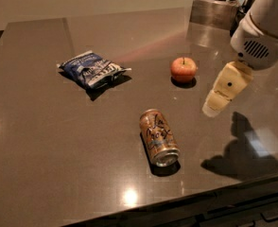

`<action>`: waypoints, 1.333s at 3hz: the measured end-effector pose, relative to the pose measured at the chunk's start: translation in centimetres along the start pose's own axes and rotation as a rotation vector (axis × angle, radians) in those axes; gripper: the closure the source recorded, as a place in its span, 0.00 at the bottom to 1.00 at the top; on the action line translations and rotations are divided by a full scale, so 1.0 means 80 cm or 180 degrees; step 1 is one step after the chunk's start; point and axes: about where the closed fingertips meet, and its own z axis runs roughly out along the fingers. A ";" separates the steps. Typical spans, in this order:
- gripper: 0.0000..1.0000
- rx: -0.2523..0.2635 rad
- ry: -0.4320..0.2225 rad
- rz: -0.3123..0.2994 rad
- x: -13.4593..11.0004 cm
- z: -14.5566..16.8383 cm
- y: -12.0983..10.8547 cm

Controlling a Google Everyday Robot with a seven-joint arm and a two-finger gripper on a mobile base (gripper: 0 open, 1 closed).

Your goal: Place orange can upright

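Observation:
The orange can (158, 136) lies on its side on the dark countertop (44, 141), front centre, its silver end facing the near edge. Its dark cursive lettering faces up. My gripper (212, 109) hangs from the white arm at the right, held above the counter. It is to the right of the can and a little behind it, not touching it.
A red-orange apple (183, 69) stands behind the can. A blue crumpled snack bag (91, 68) lies at the back left. A metal box with a jar on top (216, 6) stands at the back right. The counter's front edge runs just below the can.

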 end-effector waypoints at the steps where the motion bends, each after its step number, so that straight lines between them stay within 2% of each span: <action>1: 0.00 -0.0040 -0.0015 0.0012 -0.003 0.000 0.005; 3: 0.00 -0.0433 -0.0116 0.0186 -0.042 0.005 0.059; 4: 0.00 -0.0536 -0.0102 0.0427 -0.057 0.026 0.079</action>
